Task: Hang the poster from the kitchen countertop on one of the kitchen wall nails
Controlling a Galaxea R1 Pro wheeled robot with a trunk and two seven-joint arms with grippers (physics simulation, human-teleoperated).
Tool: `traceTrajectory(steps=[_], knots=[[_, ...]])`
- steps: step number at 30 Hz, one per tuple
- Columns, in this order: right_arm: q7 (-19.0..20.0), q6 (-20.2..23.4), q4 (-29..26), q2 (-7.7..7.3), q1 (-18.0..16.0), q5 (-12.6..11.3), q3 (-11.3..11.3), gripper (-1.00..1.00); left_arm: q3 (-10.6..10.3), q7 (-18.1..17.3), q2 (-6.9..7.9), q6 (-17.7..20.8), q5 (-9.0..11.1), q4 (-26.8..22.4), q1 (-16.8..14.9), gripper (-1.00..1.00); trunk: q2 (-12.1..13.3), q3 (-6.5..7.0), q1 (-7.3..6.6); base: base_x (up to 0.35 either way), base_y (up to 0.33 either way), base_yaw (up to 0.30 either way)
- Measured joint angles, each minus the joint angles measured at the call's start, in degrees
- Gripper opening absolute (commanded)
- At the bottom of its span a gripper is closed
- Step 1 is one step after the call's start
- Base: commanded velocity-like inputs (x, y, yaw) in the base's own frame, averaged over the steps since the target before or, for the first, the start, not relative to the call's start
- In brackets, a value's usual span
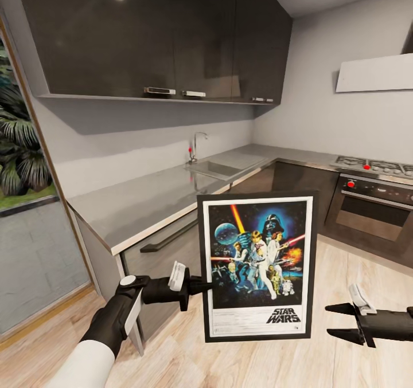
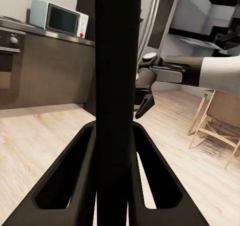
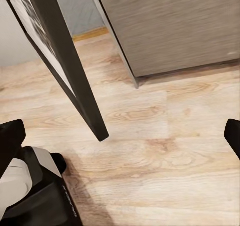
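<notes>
The left pincer (image 1: 202, 286) clamps the poster (image 1: 258, 266) by its edge, upright, clear of the surface (image 1: 143, 199), ready for hanging. The right pincer (image 1: 337, 321) hangs released nearby.

The poster (image 1: 258, 266) stood upright in the near middle, clamped at its left edge by the left gripper (image 1: 202, 286), and it walled off the way between the two arms. To its right, the right gripper (image 1: 339, 321) hung with jaws spread, apart from the frame, over bare wooden floor (image 1: 321, 365). Behind, the counter (image 1: 149, 199) filled the left and far side, its near corner close behind the left arm, and the oven (image 1: 373, 207) closed the far right.
</notes>
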Motion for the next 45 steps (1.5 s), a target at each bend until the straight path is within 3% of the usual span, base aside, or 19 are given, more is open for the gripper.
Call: traceTrajectory(steps=[5, 11, 23, 31, 45], knots=[[0.0, 0.02, 0.0, 0.29, 0.0, 0.01, 0.59, 1.0, -0.08, -0.01, -0.08, 0.0, 0.03, 0.0, 0.0, -1.0, 0.0, 0.0, 0.0, 0.0, 0.0, 0.0], [-0.05, -0.04, -0.07, 0.7, -0.04, 0.0, 3.28, 1.0, -0.1, 0.0, -0.18, 0.0, 0.07, 0.0, -0.01, -1.0, 0.0, 0.0, 0.0, 0.0, 0.0, 0.0], [-0.09, -0.14, -1.53, 2.43, -0.02, 0.0, 3.9, 1.0, -0.16, -0.01, -0.35, 0.0, 0.07, 0.01, 0.0, -1.0, 0.0, 0.0, 0.0, 0.0, 0.0, 0.0], [-0.08, -0.14, -1.65, 2.66, -0.07, 0.0, 6.3, 1.0, -0.26, 0.0, -0.4, 0.0, 0.07, 0.02, 0.0, -1.0, 0.0, 0.0, 0.0, 0.0, 0.0, 0.0], [-0.09, -0.3, -1.67, 2.88, -0.02, 0.0, 6.67, 1.0, -0.27, -0.03, -0.4, 0.0, 0.07, 0.02, 0.0, -1.0, 0.0, 0.0, 0.0, 0.0, 0.0, 0.0]])
